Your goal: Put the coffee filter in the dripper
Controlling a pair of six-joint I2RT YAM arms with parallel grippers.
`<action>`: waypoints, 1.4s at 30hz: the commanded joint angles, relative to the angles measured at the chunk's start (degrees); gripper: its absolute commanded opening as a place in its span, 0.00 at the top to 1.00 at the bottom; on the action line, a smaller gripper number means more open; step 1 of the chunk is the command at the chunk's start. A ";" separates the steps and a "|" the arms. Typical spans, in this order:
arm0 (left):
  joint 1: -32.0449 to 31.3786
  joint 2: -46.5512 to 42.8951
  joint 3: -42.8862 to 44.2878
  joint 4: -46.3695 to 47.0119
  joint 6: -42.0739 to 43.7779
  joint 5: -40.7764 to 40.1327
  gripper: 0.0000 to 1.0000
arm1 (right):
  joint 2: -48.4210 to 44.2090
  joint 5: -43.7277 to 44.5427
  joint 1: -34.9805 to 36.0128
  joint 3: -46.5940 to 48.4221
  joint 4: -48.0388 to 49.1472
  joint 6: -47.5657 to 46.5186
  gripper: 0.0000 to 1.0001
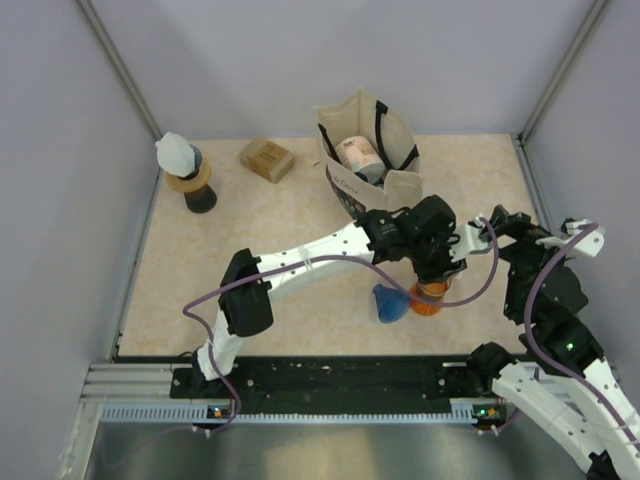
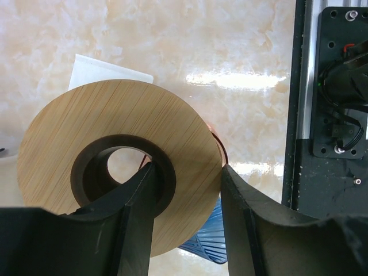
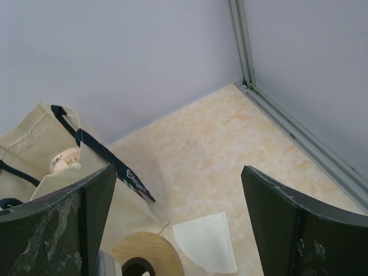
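The dripper has a round wooden collar with a dark centre hole, and an orange body below it. My left gripper is shut on the collar, with one finger in the hole and the other on the outer rim; in the top view it is right over the dripper. The white fan-shaped coffee filter lies flat on the table just beyond the collar, and its corner shows in the left wrist view. My right gripper is open and empty above the filter.
A blue ribbed cone lies against the dripper's left side. A cream tote bag with a roll inside stands behind. A brown box and a second dripper holding a white filter on a dark stand are at the back left.
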 commanded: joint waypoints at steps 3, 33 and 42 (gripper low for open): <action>-0.21 -0.06 3.11 -5.55 5.24 5.71 1.00 | -0.18 -0.89 -0.22 -0.24 0.93 0.96 0.09; -1.35 2.92 2.75 -4.94 8.33 7.12 1.00 | -6.06 8.60 -0.14 1.16 0.58 0.52 0.11; -1.35 4.77 4.07 -6.08 9.21 7.83 1.00 | -7.56 8.86 -0.14 0.64 0.93 1.84 0.11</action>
